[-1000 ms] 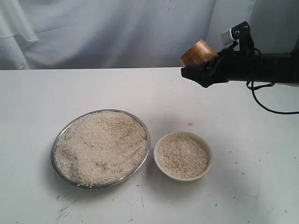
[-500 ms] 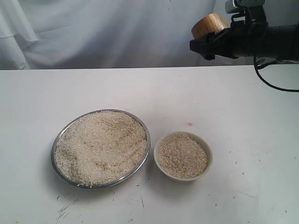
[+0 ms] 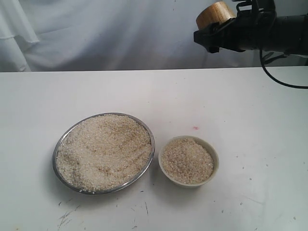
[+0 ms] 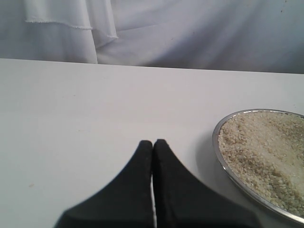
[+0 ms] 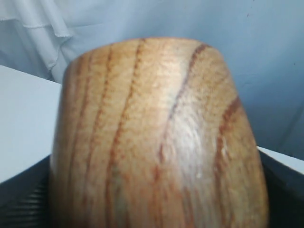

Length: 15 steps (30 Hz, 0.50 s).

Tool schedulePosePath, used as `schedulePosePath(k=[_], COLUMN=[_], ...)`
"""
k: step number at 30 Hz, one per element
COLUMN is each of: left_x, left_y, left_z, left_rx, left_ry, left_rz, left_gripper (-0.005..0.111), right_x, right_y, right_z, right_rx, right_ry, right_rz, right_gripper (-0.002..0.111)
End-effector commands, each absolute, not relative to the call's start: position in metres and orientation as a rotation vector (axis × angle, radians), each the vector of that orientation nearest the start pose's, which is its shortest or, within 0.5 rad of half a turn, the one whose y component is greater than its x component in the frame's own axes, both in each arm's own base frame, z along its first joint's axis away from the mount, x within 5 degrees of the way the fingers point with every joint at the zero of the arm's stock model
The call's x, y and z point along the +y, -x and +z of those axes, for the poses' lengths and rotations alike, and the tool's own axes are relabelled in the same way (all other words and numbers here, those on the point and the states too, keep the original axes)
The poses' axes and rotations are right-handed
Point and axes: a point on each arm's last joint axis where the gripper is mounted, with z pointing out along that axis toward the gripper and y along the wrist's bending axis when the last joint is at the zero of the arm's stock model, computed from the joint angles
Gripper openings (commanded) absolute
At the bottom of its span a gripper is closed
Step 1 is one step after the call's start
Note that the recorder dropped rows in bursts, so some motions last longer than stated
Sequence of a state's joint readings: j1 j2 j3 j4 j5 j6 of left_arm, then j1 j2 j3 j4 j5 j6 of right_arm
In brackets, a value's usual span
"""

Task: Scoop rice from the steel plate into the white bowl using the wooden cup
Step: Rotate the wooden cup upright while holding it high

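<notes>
A wide white table (image 3: 231, 96) is filling the scene, with a white cloth backdrop (image 3: 110, 33) hanging along its far edge. The wide shallow round plate of shiny steel (image 3: 103, 114) is sitting near the front, left of the middle, and a heap of pale beige raw rice (image 3: 103, 151) is covering it almost to the rim. Just beside it on the right, apart from it by a thin gap, the small round cream-white ceramic bowl (image 3: 215, 161) is standing, also holding rice nearly to its rim. The black right gripper (image 3: 209, 34) is hanging high over the far right of the table, well apart from both vessels, its jaws standing wide and clamping the small barrel-shaped cup of glossy orange-brown wood (image 3: 215, 13), which is lying tilted between them. The black left gripper (image 4: 153, 147) is hovering well above bare table left of the plate, its two fingertips pressing together with nothing between them.
</notes>
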<state>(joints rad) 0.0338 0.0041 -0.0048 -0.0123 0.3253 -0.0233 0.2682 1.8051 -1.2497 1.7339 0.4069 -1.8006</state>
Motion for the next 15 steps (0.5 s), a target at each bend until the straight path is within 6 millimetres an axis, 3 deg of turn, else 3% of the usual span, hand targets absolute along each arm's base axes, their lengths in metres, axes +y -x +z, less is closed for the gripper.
schedulePosePath(k=[1, 9, 15], left_x=[0.0013, 0.0013, 0.0013], left_y=[-0.054, -0.054, -0.054], left_z=[0.1844, 0.1844, 0.1844], left_rx=[1.801, 1.801, 1.801], left_ry=[0.057, 0.057, 0.057], left_rz=[-0.006, -0.006, -0.006], left_gripper=[0.0, 0.0, 0.0], right_x=[0.1505, 0.1482, 0.1533], right_y=[-0.3857, -0.3844, -0.3851], right_z=[0.2707, 0.2626, 0.2655], right_rx=[1.868, 2.039, 2.035], right_ry=[0.563, 0.422, 0.545], right_rz=[0.608, 0.612, 0.456], right_gripper=[0.0, 0.0, 0.0])
